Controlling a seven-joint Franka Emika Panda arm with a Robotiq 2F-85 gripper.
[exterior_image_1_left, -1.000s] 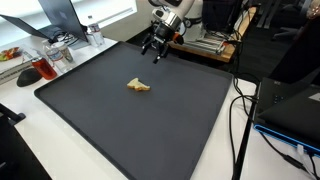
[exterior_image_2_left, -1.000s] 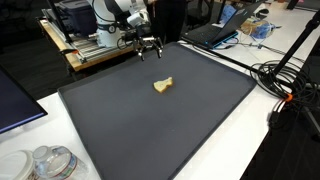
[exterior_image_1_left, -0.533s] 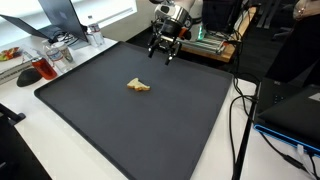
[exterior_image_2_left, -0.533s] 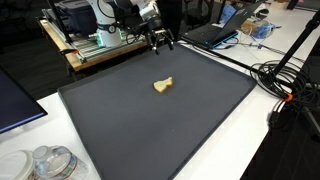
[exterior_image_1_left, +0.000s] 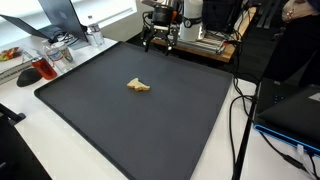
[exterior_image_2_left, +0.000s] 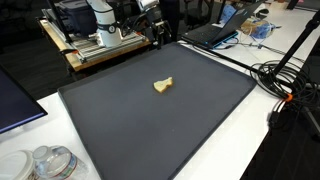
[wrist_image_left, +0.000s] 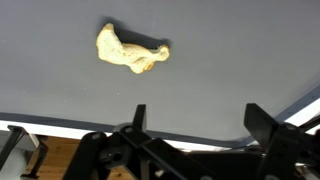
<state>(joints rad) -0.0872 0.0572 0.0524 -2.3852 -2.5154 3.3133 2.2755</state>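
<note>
We see a dark grey mat (exterior_image_1_left: 160, 120) over most of a white surface (exterior_image_1_left: 25, 120), w/ black cables (exterior_image_1_left: 240, 110) along one edge, an open laptop (exterior_image_1_left: 62, 14) at a corner, & a wooden rack (exterior_image_2_left: 88, 52) of equipment behind; lighting bright, even

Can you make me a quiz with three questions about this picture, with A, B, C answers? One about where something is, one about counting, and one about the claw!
1. Where does the yellow lump lie?
A) on the floor
B) on the dark mat
C) inside a cup

2. How many yellow lumps are on the mat?
A) one
B) two
C) four

3. How is the claw?
A) shut on the lump
B) open and empty
C) shut on a cable

Answers:
1 B: both exterior views show it near the mat's middle.
2 A: only one shows in every view.
3 B: the wrist view shows its fingers wide apart with nothing between them.
</note>
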